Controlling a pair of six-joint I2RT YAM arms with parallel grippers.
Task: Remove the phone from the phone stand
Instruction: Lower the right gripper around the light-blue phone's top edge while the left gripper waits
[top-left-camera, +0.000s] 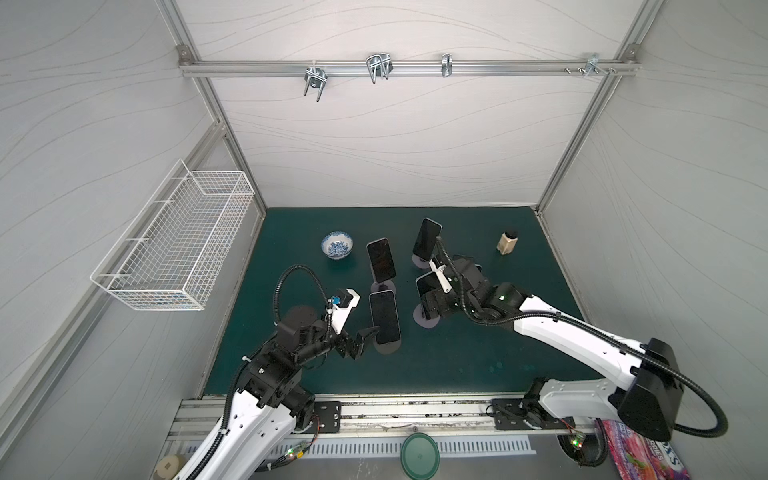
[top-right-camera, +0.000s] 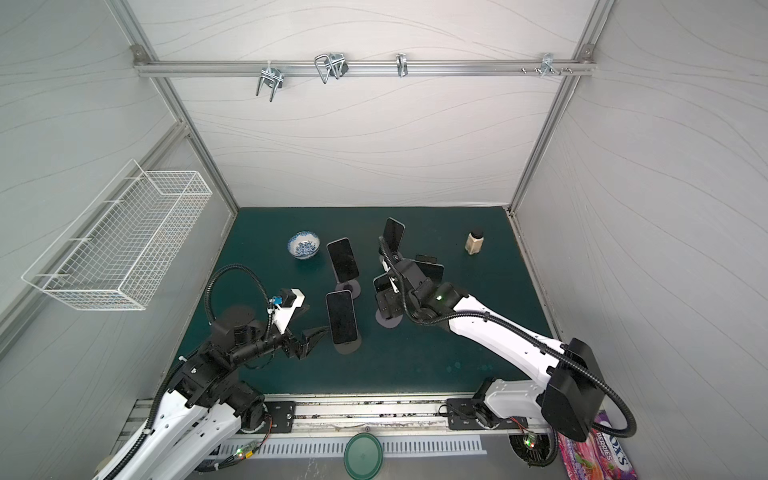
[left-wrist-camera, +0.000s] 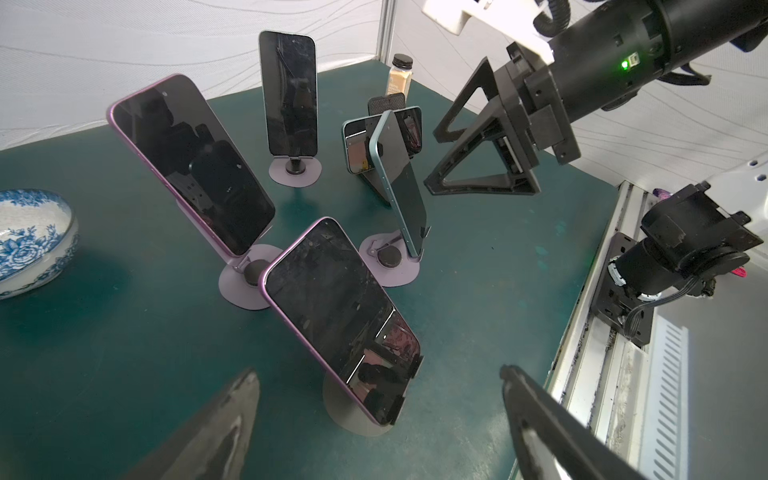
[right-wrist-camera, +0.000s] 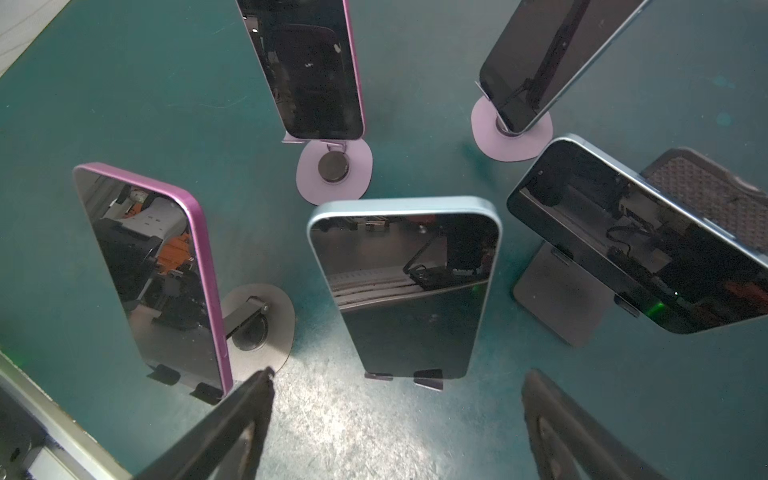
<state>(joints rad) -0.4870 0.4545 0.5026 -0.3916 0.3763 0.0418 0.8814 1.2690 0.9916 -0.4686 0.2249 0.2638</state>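
Several dark-screened phones lean on grey stands on the green mat. My left gripper (top-left-camera: 365, 338) (left-wrist-camera: 377, 370) is open, its fingers spread either side of the near purple phone (top-left-camera: 384, 318) (left-wrist-camera: 340, 316) without touching it; this phone rests on its round stand (left-wrist-camera: 345, 411). My right gripper (top-left-camera: 430, 305) (right-wrist-camera: 398, 373) is open and hangs above a blue-edged phone (right-wrist-camera: 405, 286) (top-left-camera: 428, 284), which sits in its stand's lips (right-wrist-camera: 428, 378). Nothing is held.
Another purple phone (top-left-camera: 381, 258), an upright blue phone (top-left-camera: 427, 238) and a sideways phone (right-wrist-camera: 640, 249) stand close by. A blue-patterned bowl (top-left-camera: 337, 245) is at back left, a small bottle (top-left-camera: 507, 242) at back right. A wire basket (top-left-camera: 174, 241) hangs on the left wall.
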